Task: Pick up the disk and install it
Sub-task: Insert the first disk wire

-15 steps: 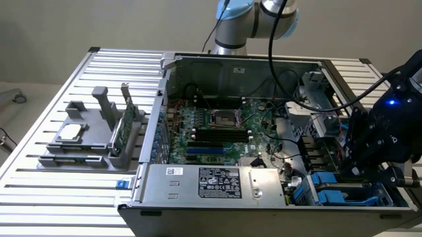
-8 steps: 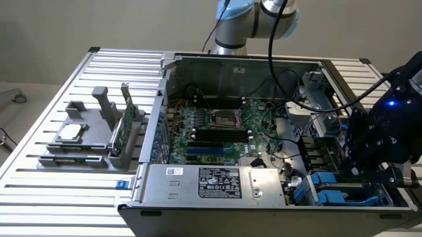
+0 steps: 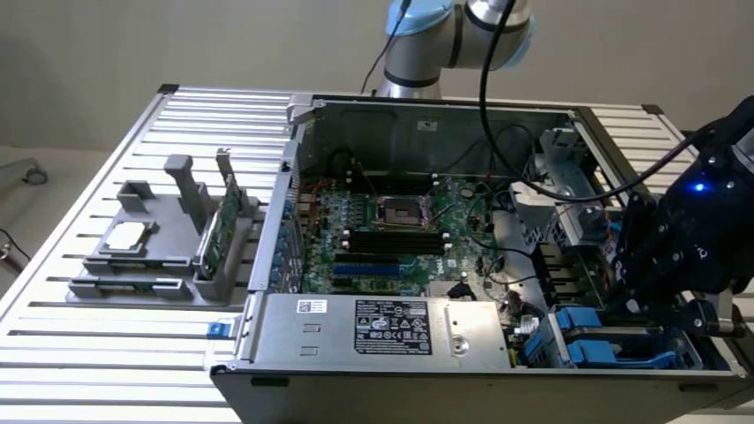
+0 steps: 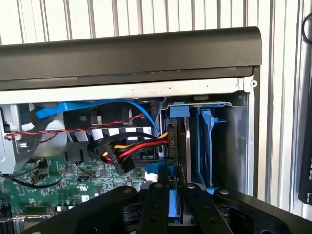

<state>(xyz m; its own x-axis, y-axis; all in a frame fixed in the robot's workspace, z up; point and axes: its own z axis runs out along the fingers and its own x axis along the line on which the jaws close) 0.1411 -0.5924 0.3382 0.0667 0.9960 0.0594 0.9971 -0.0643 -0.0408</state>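
A: So, in the exterior view, where is the arm?

B: At about four o'clock in the open computer case (image 3: 425, 115), which lies on the slatted worktop (image 3: 118, 353). The black gripper (image 3: 645, 296) hangs over the drive bay, right above the blue carrier rails (image 3: 589, 340). A grey tray (image 3: 154, 256) with a square silver chip (image 3: 127, 235) and an upright green circuit card (image 3: 224, 221) sits at nine o'clock, well apart.

A: And from the wrist view?

B: The gripper (image 4: 169, 195) has its jaws drawn close together, with no disk between them. Their tips sit at the mouth of the bay, just beside a blue-railed drive (image 4: 207, 146) already seated. Red, yellow and black power leads (image 4: 136, 146) run to the bay at nine o'clock.
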